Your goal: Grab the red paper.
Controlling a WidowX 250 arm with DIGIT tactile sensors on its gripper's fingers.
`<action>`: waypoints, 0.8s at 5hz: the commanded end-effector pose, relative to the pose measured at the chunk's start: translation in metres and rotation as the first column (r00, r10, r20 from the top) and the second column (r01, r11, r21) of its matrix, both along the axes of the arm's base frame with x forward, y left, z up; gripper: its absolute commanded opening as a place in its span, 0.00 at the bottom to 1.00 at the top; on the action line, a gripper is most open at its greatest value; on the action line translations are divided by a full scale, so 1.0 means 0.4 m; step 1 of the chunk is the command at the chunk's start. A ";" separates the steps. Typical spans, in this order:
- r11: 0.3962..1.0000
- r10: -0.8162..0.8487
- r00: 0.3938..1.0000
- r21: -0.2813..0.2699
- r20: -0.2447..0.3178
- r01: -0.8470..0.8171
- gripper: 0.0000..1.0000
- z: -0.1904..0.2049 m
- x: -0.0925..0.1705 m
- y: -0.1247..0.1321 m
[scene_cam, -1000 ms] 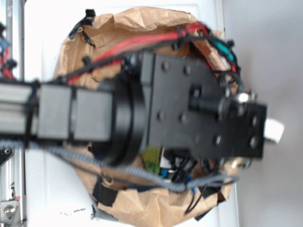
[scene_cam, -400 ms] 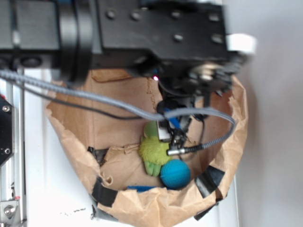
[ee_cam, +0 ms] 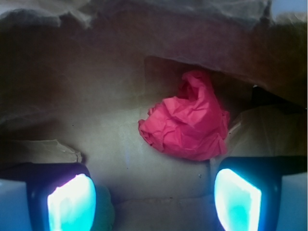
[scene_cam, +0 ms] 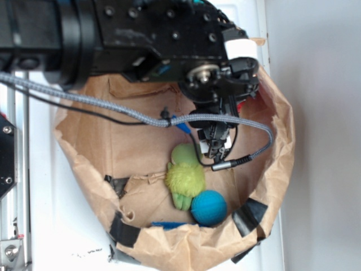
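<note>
The red paper (ee_cam: 185,122) is a crumpled bright red wad lying on the brown bag floor against the far wall in the wrist view. My gripper (ee_cam: 154,202) is open, its two glowing pads (ee_cam: 72,202) wide apart with nothing between them. The wad lies ahead of the jaws, a little to the right, near the right pad and apart from both. In the exterior view my gripper (scene_cam: 217,141) reaches down into the bag from the black arm. That arm hides nearly all of the red paper there.
A crumpled brown paper bag (scene_cam: 169,248) surrounds everything, its walls (ee_cam: 96,72) close on all sides. A fuzzy green plush toy (scene_cam: 185,179) and a blue ball (scene_cam: 209,208) lie at the bag's near side. A grey cable (scene_cam: 113,110) loops across the opening.
The arm has moved toward the top of the exterior view and tipped the gripper down into the bag. The green toy and blue ball, covered a second ago, now show.
</note>
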State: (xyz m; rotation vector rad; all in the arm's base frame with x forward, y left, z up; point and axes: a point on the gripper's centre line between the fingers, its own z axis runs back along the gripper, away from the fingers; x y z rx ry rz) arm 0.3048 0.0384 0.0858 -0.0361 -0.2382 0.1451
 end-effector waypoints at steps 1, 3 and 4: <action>1.000 0.022 0.999 0.004 0.037 -0.022 1.00 0.036 0.020 0.032; 0.988 0.153 0.981 -0.039 0.119 -0.149 1.00 0.021 0.027 0.043; 0.985 0.170 0.975 -0.063 0.139 -0.163 1.00 0.042 0.021 0.071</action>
